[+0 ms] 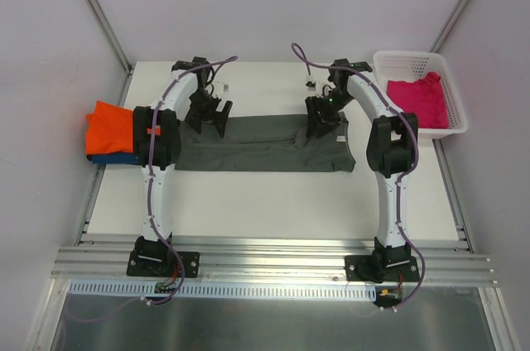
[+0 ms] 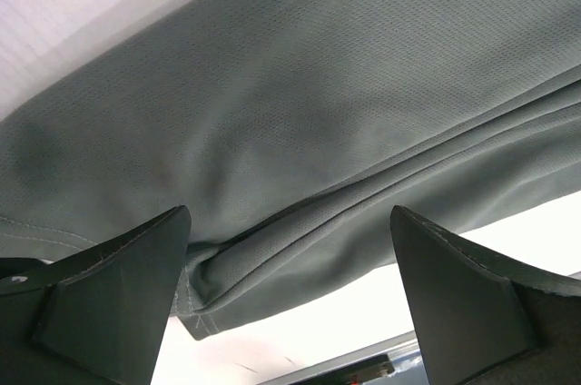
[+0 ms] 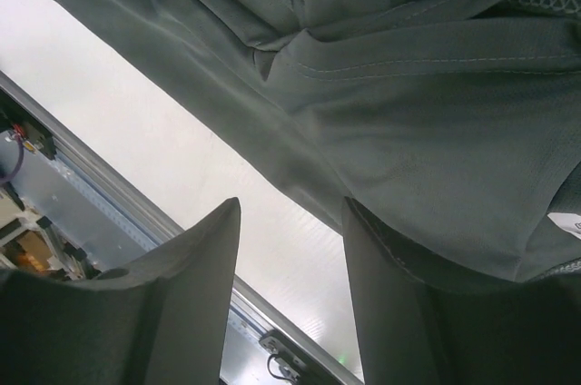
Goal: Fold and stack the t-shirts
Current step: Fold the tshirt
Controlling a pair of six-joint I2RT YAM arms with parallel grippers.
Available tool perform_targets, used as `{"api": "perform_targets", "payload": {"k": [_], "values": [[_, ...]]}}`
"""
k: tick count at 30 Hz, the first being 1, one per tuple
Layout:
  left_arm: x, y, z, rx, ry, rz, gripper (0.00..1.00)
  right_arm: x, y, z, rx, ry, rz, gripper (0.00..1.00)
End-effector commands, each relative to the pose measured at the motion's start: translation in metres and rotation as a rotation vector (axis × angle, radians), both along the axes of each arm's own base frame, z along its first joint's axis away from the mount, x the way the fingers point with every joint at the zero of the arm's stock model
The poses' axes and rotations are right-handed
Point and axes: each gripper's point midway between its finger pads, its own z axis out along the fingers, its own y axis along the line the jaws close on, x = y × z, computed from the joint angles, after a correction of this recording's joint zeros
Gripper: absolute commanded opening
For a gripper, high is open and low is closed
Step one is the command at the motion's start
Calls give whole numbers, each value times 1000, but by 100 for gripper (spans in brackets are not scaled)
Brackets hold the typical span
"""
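Dark grey t-shirt [image 1: 265, 148] is laid flat as a long folded band across the middle of the table [image 1: 248, 202], between the two arms. Left gripper [image 1: 211, 119] is set over the band's left end, jaws spread wide. In the left wrist view cloth and bare table are seen below the gap, with nothing pinched. Right gripper [image 1: 323, 126] is set over the band's right end, jaws parted but narrower than the left. Bare table is seen through the gap, the shirt's hem lies against one finger [image 3: 399, 321], and no grip is seen. Bright orange t-shirt [image 1: 108, 126] is stacked on a blue t-shirt [image 1: 112, 157] at the table's left edge. Magenta pink t-shirt [image 1: 418, 98] is bunched inside the white mesh basket [image 1: 414, 57] at the far right.
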Motion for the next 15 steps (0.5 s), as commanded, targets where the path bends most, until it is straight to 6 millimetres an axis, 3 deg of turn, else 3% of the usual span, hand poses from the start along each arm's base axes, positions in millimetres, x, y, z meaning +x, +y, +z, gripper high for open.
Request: {"api": "perform_targets", "payload": {"k": [1,9,15], "values": [[-10,-7,2,-6,27,-10,93,-3,-2,-3,30,60,-54,52],[-19,18,-14,87,62,-4,93,2,-9,-20,65,156,-131,52],[-21,21,-23,89,87,9,92,-6,-17,-33,54,222,-143,52]]}}
